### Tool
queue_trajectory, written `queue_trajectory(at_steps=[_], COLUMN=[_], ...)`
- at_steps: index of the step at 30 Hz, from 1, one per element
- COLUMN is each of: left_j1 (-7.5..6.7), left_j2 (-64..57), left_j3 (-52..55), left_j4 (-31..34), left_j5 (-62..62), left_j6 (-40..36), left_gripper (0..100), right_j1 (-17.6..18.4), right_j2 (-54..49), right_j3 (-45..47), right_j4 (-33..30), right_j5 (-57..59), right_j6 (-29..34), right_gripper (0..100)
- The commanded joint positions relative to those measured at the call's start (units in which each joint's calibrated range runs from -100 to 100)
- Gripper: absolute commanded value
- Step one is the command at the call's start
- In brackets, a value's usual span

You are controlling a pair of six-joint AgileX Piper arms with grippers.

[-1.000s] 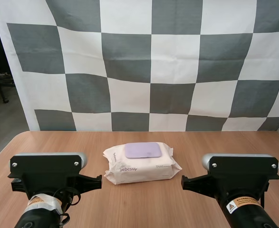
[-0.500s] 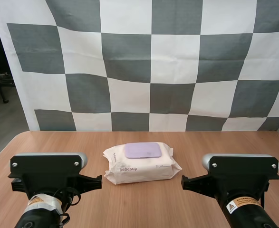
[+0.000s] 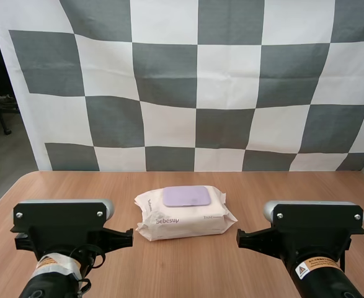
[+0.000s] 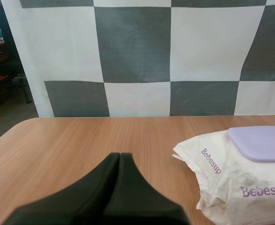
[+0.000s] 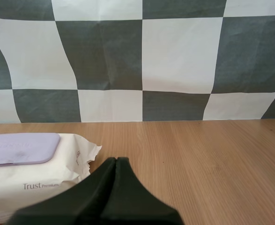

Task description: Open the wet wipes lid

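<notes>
So the pack of wet wipes [image 3: 185,213] is sitting flat pretty much dead centre on the wooden counter [image 3: 275,186], long side facing the arms. It's a soft, cream-white pouch, all crinkly, with crimped, jagged seams at the 3 and 9 o'clock ends. There's purple "Bebesup" print on the front face and on the end nearer the left arm [image 3: 61,239], plus a small "Trust Premium" toward the end nearer the right arm [image 3: 312,239]. The lid [image 3: 186,196] is a lilac rounded rectangle of hard plastic on the top face, and it lies flat and closed, flush on the wrapper. In the left wrist view the wrapper has some greyish smudges just under the lid (looks a bit grubby tbh). The left gripper [image 4: 120,155] has its fingers pressed together into one dark wedge with nothing in them, low over bare counter, and the pack is off at about 2 o'clock from its tip, not touching. The right gripper [image 5: 116,159] is the same deal, fingers pressed together on nothing, with the pack at roughly 10 o'clock from its tip, close by but apart.
</notes>
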Motion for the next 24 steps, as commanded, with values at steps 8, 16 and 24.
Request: queue_trajectory(at_steps=[8, 16, 24], left_j1=[0.02, 0.02, 0.02], left_j2=[0.00, 0.00, 0.00], left_j3=[0.00, 0.00, 0.00], left_j4=[0.04, -0.78, -0.78], left_j5=[0.00, -11.42, -42.53], left_j6=[-0.02, -0.02, -0.02], left_gripper=[0, 0, 0], right_j1=[-0.01, -0.01, -0.01], right_j2=[0.00, 0.00, 0.00], right_j3=[0.00, 0.00, 0.00], right_j4=[0.01, 0.01, -3.13], right_j5=[-0.11, -0.11, -37.44], right_j6=[0.01, 0.01, 0.01], right_gripper=[0, 0, 0])
